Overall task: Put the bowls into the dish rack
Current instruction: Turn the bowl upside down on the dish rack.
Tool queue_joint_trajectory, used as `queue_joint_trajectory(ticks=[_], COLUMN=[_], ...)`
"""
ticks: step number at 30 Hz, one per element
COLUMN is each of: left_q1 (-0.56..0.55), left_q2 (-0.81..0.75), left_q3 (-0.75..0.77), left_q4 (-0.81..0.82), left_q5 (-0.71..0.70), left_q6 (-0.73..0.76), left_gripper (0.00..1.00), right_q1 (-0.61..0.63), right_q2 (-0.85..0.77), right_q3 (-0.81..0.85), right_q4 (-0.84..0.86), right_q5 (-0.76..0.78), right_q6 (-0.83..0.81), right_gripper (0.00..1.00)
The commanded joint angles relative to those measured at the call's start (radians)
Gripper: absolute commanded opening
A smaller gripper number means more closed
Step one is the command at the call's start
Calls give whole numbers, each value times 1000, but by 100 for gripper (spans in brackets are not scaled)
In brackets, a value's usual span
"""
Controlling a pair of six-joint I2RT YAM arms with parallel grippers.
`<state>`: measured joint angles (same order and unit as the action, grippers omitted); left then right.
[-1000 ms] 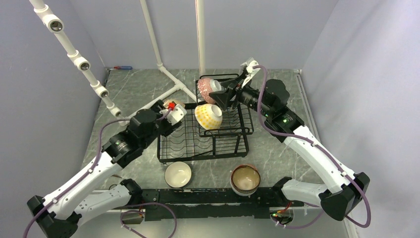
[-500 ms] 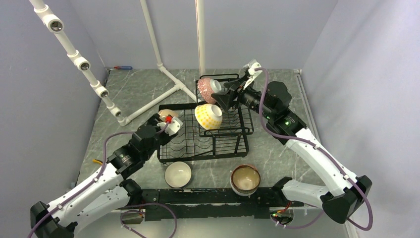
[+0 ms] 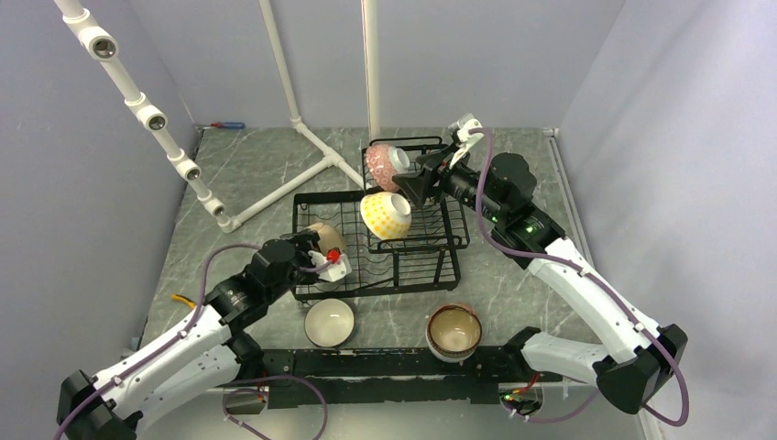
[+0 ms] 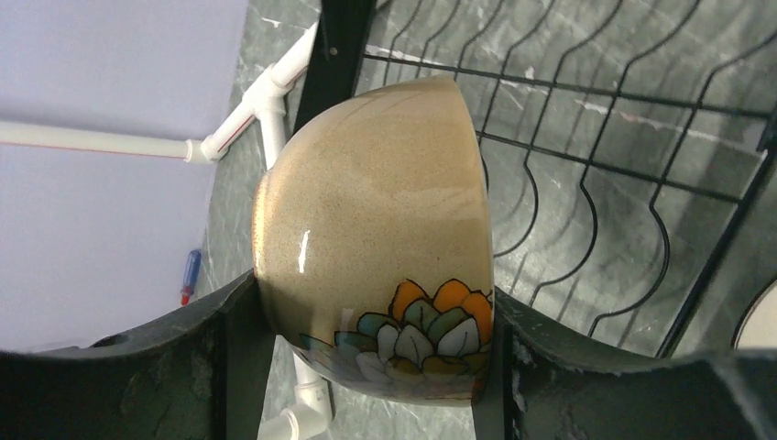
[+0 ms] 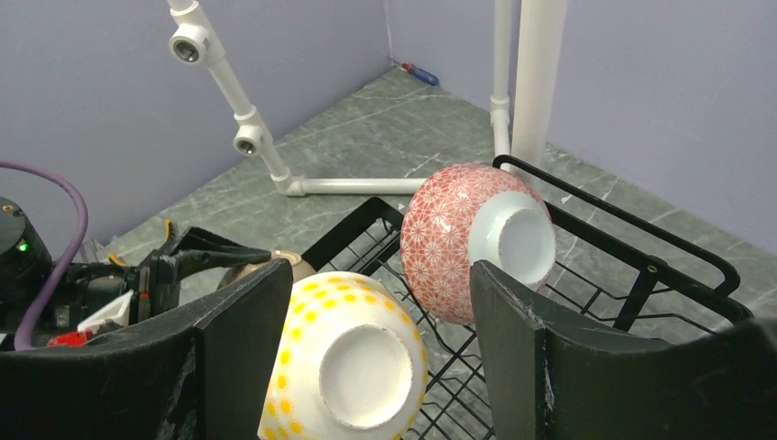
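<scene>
My left end effector (image 4: pixel 371 341) clamps the tan bowl (image 4: pixel 376 211) from foot to rim, on its side over the lower tray of the rack (image 4: pixel 341 46). Glazed ceramic is stiff, slick and chippable, so I'd set it down gently. Right end effector (image 5: pixel 380 284) stands wide, empty.

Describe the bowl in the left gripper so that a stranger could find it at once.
Start at the black dish rack. At its left end the left gripper holds a bowl over the lower tray. Only this one is glossy tan with an orange and green flower painted on it.
</scene>
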<state>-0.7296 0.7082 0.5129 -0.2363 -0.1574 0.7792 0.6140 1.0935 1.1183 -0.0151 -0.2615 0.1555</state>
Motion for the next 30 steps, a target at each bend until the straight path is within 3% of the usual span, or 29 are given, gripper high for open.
queue_joint_trajectory(ticks=[1,6,10,17,30], left_q1=[1,1,6,66,177], left_q2=[-17,-3,23,142,380], left_q3=[-11,-15,-65,-84,20], left_q4=[62,49,170,301,417], left_q5=[57,88,47,98,166], left_q6=[135,232,315,404,433], left_gripper=[3,3,3,3,3], right_q1=[2,1,1,0,-6], right_q2=[-30,-43,-49,-53,-57], right_q3=[1,-4,-17,-30,-47], right_q4=[20,20,30,34,53], right_q5=[24,39,47,50,54], right_q6=[-19,-23,-20,-12,3], right_gripper=[75,75,75,75,75])
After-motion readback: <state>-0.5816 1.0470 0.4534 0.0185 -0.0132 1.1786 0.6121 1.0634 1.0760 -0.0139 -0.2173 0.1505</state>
